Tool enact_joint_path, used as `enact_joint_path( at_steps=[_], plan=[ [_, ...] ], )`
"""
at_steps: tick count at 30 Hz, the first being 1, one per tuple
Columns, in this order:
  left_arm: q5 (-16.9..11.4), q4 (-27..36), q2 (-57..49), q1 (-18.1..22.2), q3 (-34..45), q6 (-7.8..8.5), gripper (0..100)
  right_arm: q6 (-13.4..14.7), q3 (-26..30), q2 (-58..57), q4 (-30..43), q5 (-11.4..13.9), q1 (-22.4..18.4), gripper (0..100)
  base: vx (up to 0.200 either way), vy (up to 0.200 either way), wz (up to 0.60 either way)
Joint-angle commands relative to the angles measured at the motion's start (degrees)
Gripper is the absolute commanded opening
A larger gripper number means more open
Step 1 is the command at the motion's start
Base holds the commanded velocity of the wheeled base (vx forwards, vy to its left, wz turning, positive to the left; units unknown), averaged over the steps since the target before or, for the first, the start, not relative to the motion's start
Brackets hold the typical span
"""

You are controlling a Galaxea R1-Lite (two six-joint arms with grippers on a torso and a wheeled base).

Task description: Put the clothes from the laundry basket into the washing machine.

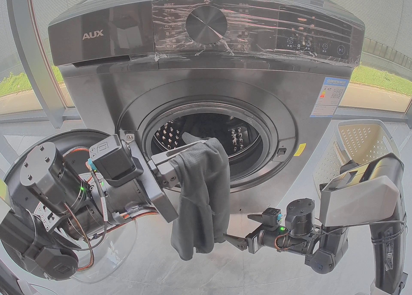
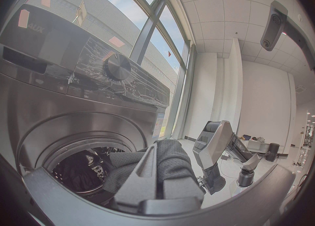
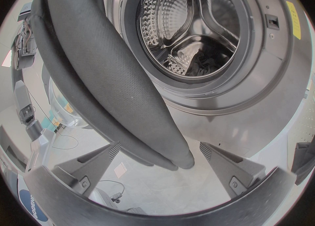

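Observation:
A long grey garment (image 1: 201, 197) hangs in front of the washing machine's round drum opening (image 1: 249, 137). My left gripper (image 1: 185, 154) is shut on the garment's top, just outside the opening; the cloth (image 2: 172, 157) drapes over its fingers (image 2: 141, 177). My right gripper (image 1: 231, 239) sits low near the floor, open, beside the garment's lower end. In the right wrist view that end (image 3: 177, 161) dangles between the spread fingers (image 3: 98, 157) without being held. A dark piece of clothing (image 3: 203, 62) lies at the bottom of the drum.
The washer door (image 1: 64, 150) stands swung open on the left, behind my left arm. A white perforated laundry basket (image 1: 365, 141) stands to the right of the machine, behind my right arm. Pale floor lies below the garment.

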Motion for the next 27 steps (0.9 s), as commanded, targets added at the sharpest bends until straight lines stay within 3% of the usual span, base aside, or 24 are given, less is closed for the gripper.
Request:
enact_joint_path(
  at_steps=[1, 8, 15, 16, 21, 24, 27],
  plan=[
    [-0.01, -0.03, -0.11, 0.01, -0.18, -0.11, 0, 0.02, -2.2, 2.81, -0.02, 1.11, 0.0, 100, 0.0, 0.0, 0.0],
    [-0.01, 0.05, -1.16, -0.07, -0.44, -0.19, 0, 0.02, -8.52, 7.38, 0.07, 3.13, -0.09, 100, 0.0, 0.0, 0.0],
    [0.08, 0.05, -1.25, 0.01, -0.18, -0.28, 0, 0.11, -12.83, 9.32, -0.1, 3.04, 1.06, 100, 0.0, 0.0, 0.0],
    [0.17, 0.05, -1.25, 0.01, -0.18, -0.28, 0, 0.11, -12.83, 9.23, -0.1, 3.04, 1.06, 0, 0.0, 0.0, 0.0],
    [0.61, 0.05, -1.07, 0.72, 0.17, -0.28, 0, -0.16, -11.78, 7.91, -0.1, 2.78, 0.53, 0, 0.0, 0.0, 0.0],
    [0.78, 0.05, -1.07, 0.89, 0.61, -0.28, 0, -2.44, -7.47, 3.34, -0.1, 2.51, -0.35, 0, 0.0, 0.0, 0.0],
    [0.78, -0.03, -1.16, 1.16, 1.05, -0.37, 0, -2.71, -4.13, -0.97, -0.1, 1.72, -1.32, 0, 0.0, 0.0, 0.0]
  ],
)
